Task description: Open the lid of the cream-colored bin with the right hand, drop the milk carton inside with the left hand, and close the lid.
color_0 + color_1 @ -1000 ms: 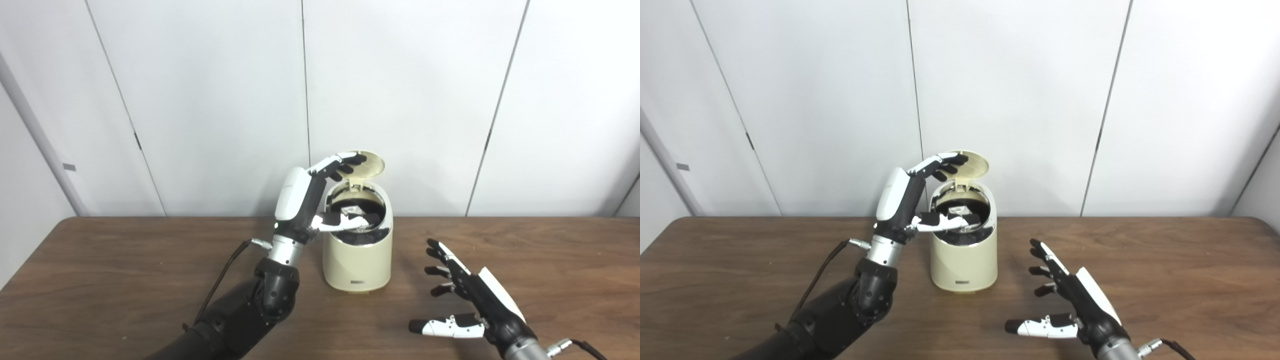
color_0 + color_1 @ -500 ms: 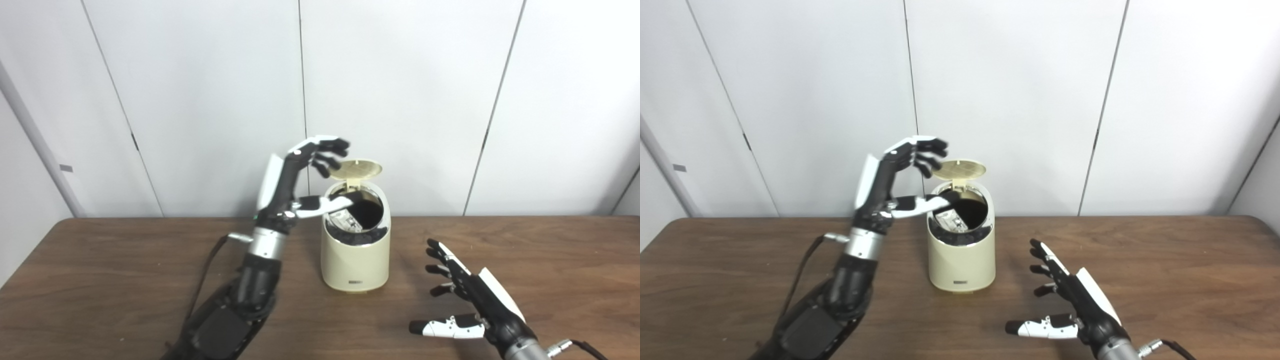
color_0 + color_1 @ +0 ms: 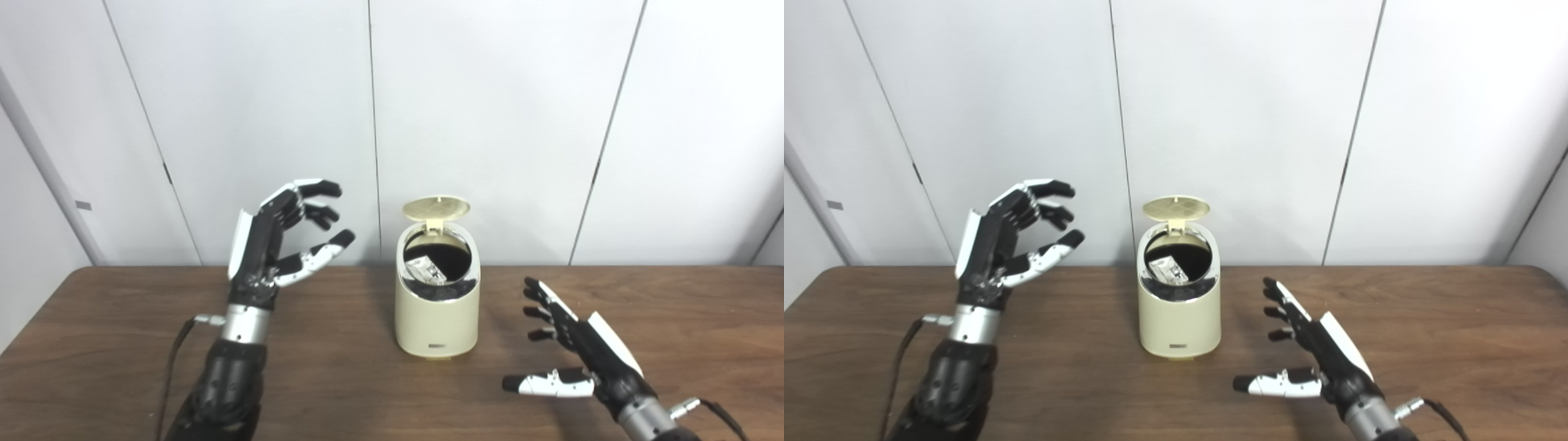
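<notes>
Left eye view: the milk carton [image 3: 424, 269] lies inside the cream-colored bin [image 3: 436, 318], whose lid [image 3: 436, 207] stands open. The left hand [image 3: 269, 251] hovers well left of it, fingers loosely curled and empty. The right hand [image 3: 579, 361] waits nearby, fingers spread. Closing could tip the bin if pushed sideways.

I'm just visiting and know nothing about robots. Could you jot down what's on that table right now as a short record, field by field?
Table: brown wood
Bin: cream, upright, mid-table
Lid: tipped up at the bin's back, open
Carton: inside the bin, partly visible
Left hand: raised left of the bin, open, empty
Right hand: low over the table right of the bin, open, empty
Left to do: close the lid
</notes>
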